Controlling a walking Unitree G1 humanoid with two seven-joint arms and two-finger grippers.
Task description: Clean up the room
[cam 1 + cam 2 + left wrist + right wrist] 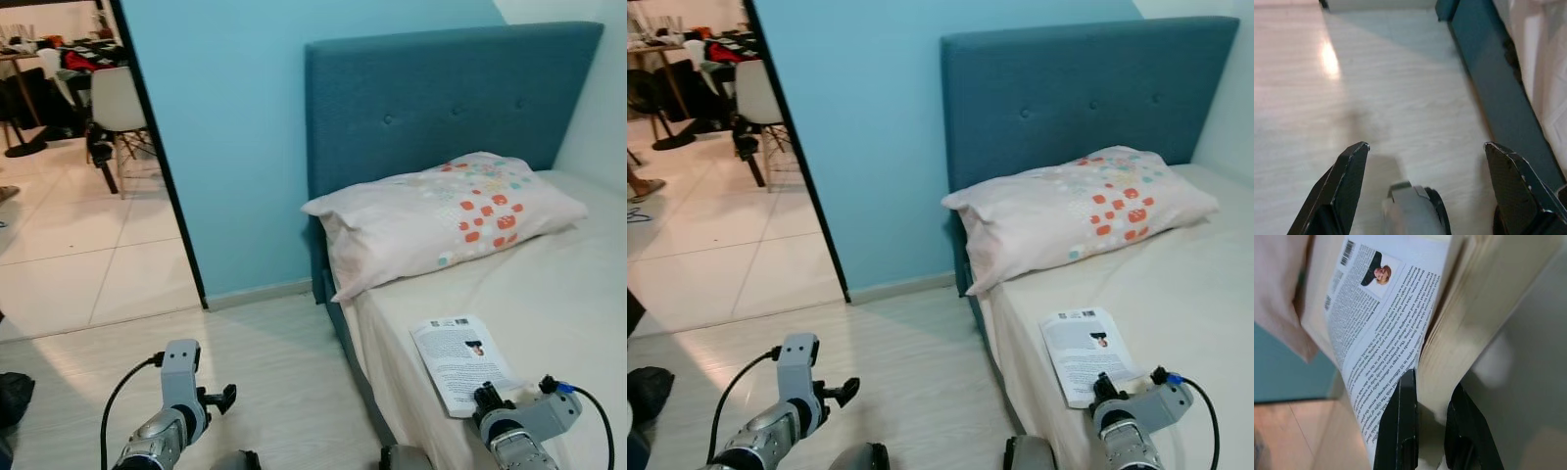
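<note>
Right gripper (1427,431): its two black fingers are pinching the near edge of the book, one on the back cover and one under the pages.
Book (460,362): a soft paperback. It lies on the bed, close to the bed's near edge. The back cover faces up. It is white with small black print, a little photo and a barcode. The page edges look cream and thick.
Right arm (519,431): silver, with a black wire. It reaches over the bed corner, just in front of the book.
Left gripper (1425,191): its black fingers are spread wide apart, holding nothing. It hangs over the floor, beside the bed frame.
Left arm (171,411): silver, with a black wire looping off it. It is low over the floor, well apart from the bed.
Bed (558,294): a smooth cream sheet covers it. The side frame is dark teal cloth.
Pillow (441,215): big, soft and puffy, pale pink with red, orange and blue squares. It leans on the headboard, well apart from the book.
Headboard (441,93): flat teal cloth with small buttons.
Floor (274,392): pale wood planks, a bit shiny.
Wall (225,137): smooth light blue.
Doorway (78,196): open, with white tiles past it, a white chair (116,103) and dark clutter far back.
</note>
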